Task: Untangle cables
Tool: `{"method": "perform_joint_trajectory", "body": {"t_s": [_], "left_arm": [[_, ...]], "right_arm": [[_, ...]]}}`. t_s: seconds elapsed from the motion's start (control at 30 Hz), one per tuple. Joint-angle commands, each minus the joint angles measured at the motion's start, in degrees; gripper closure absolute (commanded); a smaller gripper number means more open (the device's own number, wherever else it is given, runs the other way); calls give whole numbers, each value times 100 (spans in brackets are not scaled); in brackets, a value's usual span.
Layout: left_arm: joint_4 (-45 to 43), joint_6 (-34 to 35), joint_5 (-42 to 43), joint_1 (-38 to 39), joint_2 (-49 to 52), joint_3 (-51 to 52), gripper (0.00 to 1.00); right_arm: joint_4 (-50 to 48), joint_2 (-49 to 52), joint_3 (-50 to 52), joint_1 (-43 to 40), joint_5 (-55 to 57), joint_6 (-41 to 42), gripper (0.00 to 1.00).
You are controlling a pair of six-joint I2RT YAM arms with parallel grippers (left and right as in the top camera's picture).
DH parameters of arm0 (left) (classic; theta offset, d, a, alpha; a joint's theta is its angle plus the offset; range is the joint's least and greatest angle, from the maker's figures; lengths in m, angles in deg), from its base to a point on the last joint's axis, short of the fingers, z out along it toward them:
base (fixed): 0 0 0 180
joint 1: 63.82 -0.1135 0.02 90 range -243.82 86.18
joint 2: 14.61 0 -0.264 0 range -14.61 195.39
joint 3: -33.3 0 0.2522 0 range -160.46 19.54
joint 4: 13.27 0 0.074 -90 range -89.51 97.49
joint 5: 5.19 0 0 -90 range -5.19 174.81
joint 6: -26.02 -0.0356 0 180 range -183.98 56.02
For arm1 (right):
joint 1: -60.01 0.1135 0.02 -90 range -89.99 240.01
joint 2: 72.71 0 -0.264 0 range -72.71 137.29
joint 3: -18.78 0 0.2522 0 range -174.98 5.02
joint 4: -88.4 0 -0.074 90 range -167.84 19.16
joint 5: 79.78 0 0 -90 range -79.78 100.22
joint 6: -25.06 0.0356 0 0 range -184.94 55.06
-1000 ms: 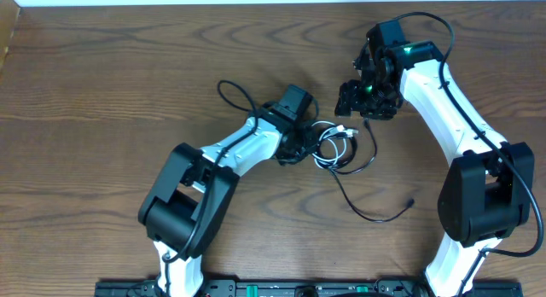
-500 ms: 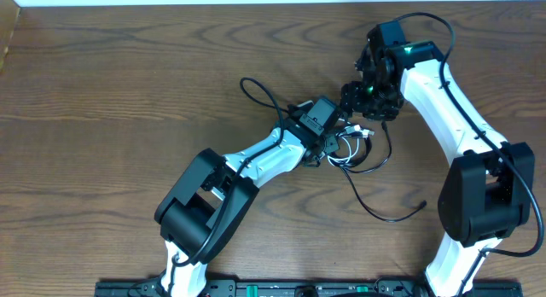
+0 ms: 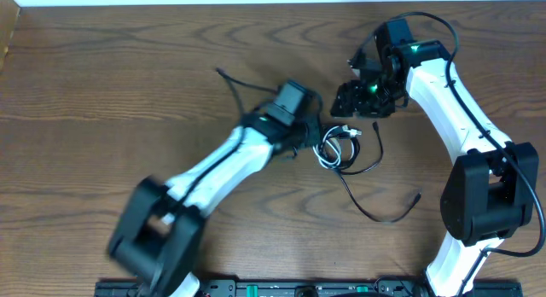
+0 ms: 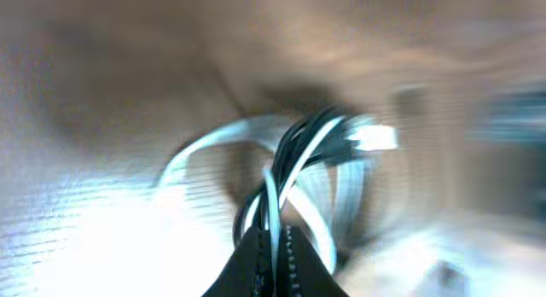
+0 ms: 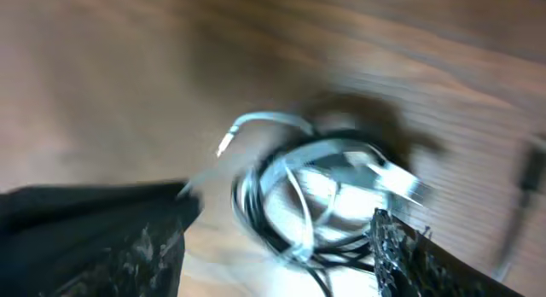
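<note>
A tangled bundle of thin black and white cables point(image 3: 339, 148) lies on the dark brown wood-grain tabletop point(image 3: 128, 66), its strands wound into a loose ring. From the near edge of the bundle a single black cable tail point(image 3: 415, 199) is trailed out in a curve, and its end lies well apart from the ring.

The bundle is hemmed in on two sides. The left fingers point(image 3: 305, 136) are set against its left edge, and the right fingers point(image 3: 350, 101) are held just beyond its far edge.

In the left wrist view the left fingers point(image 4: 247, 276) are drawn together to a point and clamped on a single thin white strand of the bundle point(image 4: 299, 173). In the right wrist view the right fingers point(image 5: 102, 237), black and rough-surfaced, are spread wide apart. The bundle point(image 5: 316, 195) is seen between and beyond them, and no contact can be made out.

The left arm is smeared by blur in the overhead view, so its outline beside the bundle is hard to trace. Both wrist views are blurred as well, but single strands and a white plug can still be made out.
</note>
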Motion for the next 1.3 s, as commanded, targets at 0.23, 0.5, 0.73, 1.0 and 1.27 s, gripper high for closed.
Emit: {"method": "perform_joint_trajectory", "body": {"t_s": [0.23,0.5,0.73,1.0,1.27], "left_arm": [[-22,-433,1609,-769,-925,-46,92],[-136,-260,2052,-1010,-929,-46,93],[-140,-240,2050,-1010,-931,-46,92],[-146,-243,2020,-1012,-933,-46,92],[-129,-243,1941,-1626,-1274,-50,92]], "right_arm": [[-90,-162,-76,-9,-1379,-485,37],[24,-153,-42,17,-872,-245,39],[-398,-149,293,400,-376,219,43],[-953,-149,850,887,1792,1639,58],[-1058,-149,1147,472,2232,2127,99]]}}
